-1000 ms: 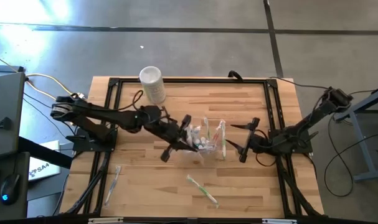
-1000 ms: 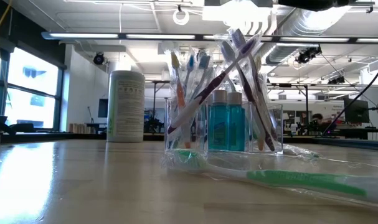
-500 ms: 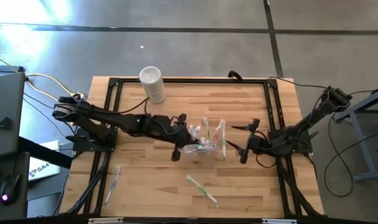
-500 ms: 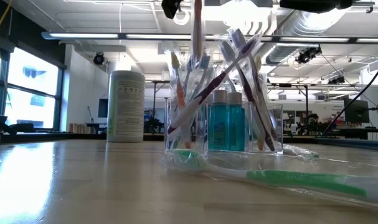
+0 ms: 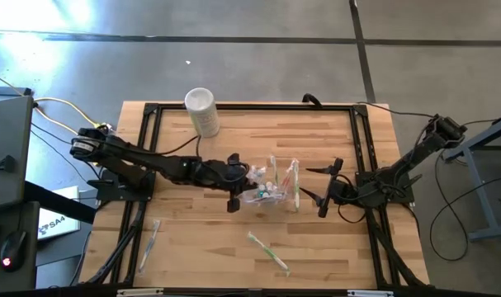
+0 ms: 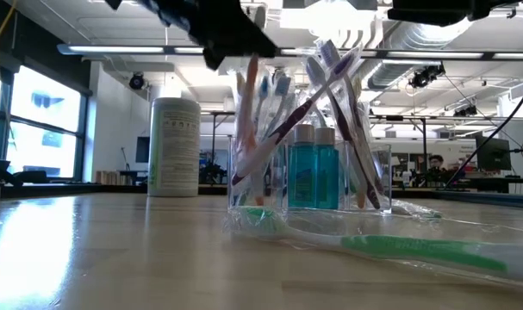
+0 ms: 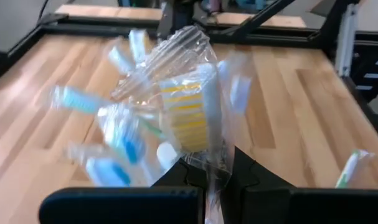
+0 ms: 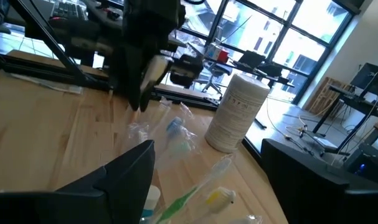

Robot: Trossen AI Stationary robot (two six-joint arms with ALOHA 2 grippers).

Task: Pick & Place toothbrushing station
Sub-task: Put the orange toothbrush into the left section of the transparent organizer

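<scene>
The left gripper (image 5: pixel 236 183) had its jaws clamped on a wrapped toothbrush (image 7: pixel 192 118), yellow-bristled in crinkled clear film, held right at the rim of the clear cup (image 5: pixel 273 191) on its left side. In that cup, mid-counter (image 5: pixel 192 239), stood a crowd of toothbrushes and two teal bottles (image 6: pixel 314 168). The step in hand looked like placing: the brush was poised over the cup, and the next move would call for lowering it among the crowded handles and only then parting the jaws, or it may tip out. The right gripper (image 5: pixel 323 188) waited just right of the cup, jaws apart and empty. Nearer the front edge than the cup lay a green wrapped brush (image 5: pixel 268 250); another wrapped brush (image 5: pixel 149 242) lay far to the cup's left; the white cylinder (image 5: pixel 202 110) stood behind it. Only the left wrist view showed the bristles and wrap in the grip; the low view alone showed the bottles upright, and the high view showed both strays.
</scene>
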